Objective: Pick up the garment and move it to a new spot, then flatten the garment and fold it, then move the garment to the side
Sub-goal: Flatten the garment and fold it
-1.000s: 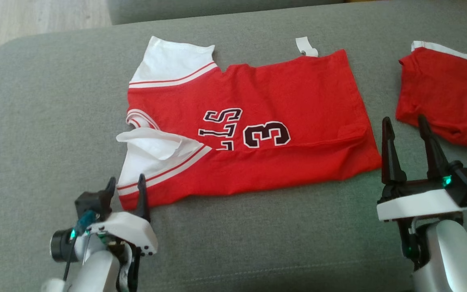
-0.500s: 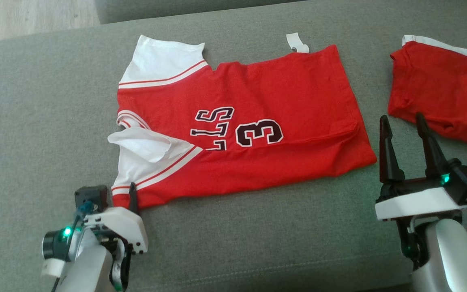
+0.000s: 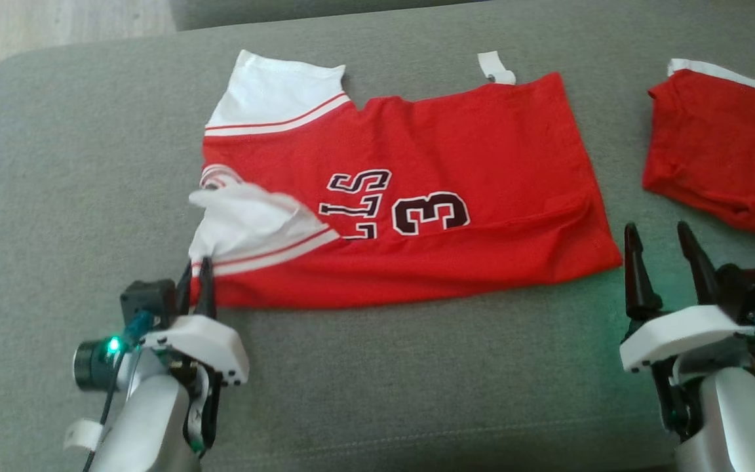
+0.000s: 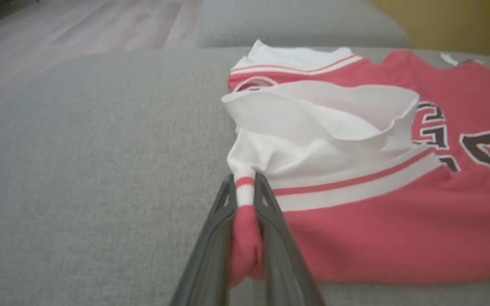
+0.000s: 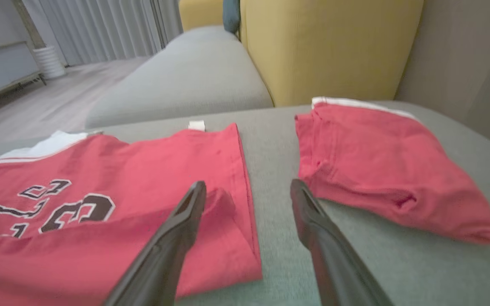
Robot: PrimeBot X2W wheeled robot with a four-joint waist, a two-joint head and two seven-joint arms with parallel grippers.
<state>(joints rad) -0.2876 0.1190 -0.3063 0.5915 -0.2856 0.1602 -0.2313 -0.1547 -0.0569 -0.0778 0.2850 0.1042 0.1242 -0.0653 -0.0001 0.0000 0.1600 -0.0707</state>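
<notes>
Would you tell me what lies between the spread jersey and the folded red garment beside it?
Only bare grey cushion separates the jersey from the folded garment, clearest in the right wrist view.

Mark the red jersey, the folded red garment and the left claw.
red jersey (image 3: 482, 144), head view, plain red body
folded red garment (image 3: 725, 144), head view, red middle
left claw (image 4: 243, 180), left wrist view, between its fingertips

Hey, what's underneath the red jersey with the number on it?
The grey cushion, which shows all round the jersey. Its near edge is folded over the front, covering part of the lettering; anything beneath the cloth is hidden.
</notes>
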